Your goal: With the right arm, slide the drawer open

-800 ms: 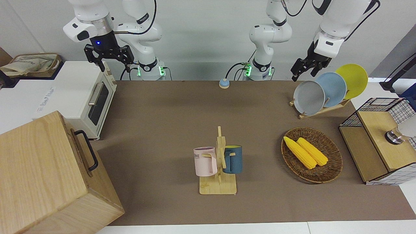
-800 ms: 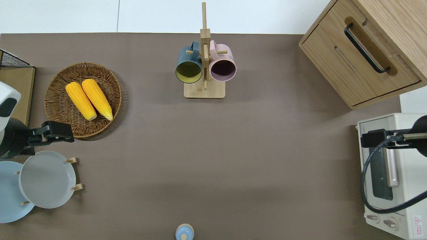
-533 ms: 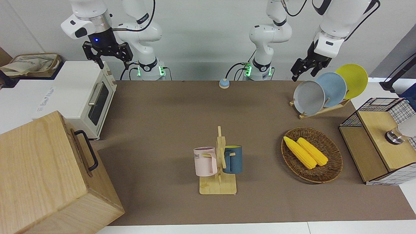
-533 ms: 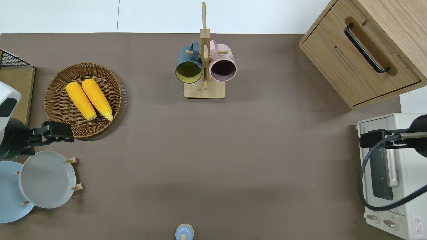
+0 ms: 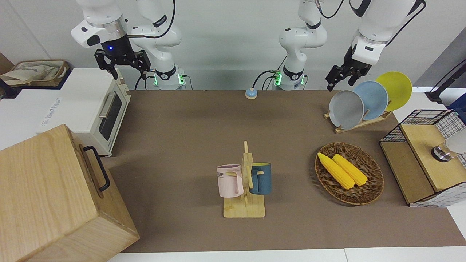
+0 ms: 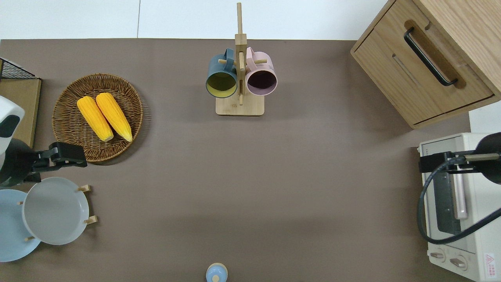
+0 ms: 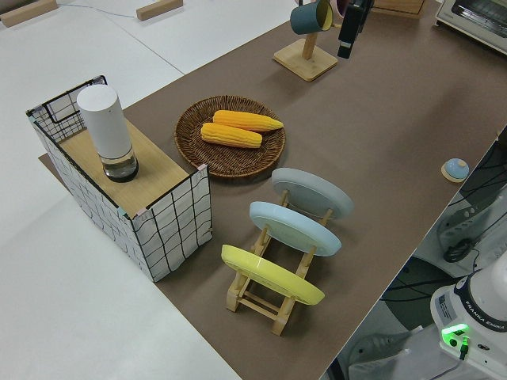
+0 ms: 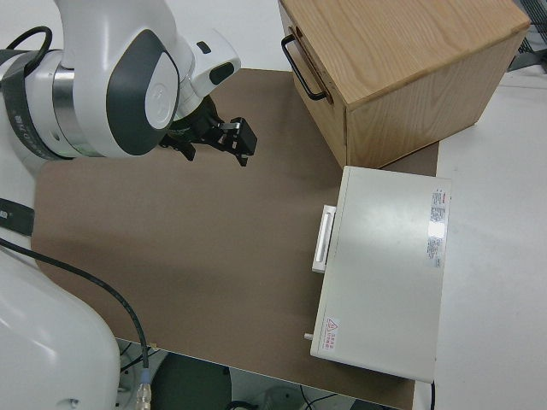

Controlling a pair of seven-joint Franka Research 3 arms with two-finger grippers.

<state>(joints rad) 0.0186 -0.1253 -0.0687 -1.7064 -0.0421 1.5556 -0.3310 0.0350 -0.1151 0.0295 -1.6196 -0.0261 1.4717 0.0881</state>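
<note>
The drawer, light wood with a black bar handle, sits flush and shut in the pale cabinet at the right arm's end of the table, farther from the robots than the toaster oven. Its handle also shows in the front view and the handle in the right side view. My right gripper hangs open and empty in the air over the toaster oven's door edge, seen from above as the right gripper, well apart from the handle. The left arm is parked, with the left gripper holding nothing.
A white toaster oven stands between the robots and the cabinet. A mug rack holds two mugs mid-table. A wicker basket with corn, a plate rack and a wire-mesh box stand toward the left arm's end.
The right gripper has stayed put over the toaster oven. The drawer and the left arm have not moved.
</note>
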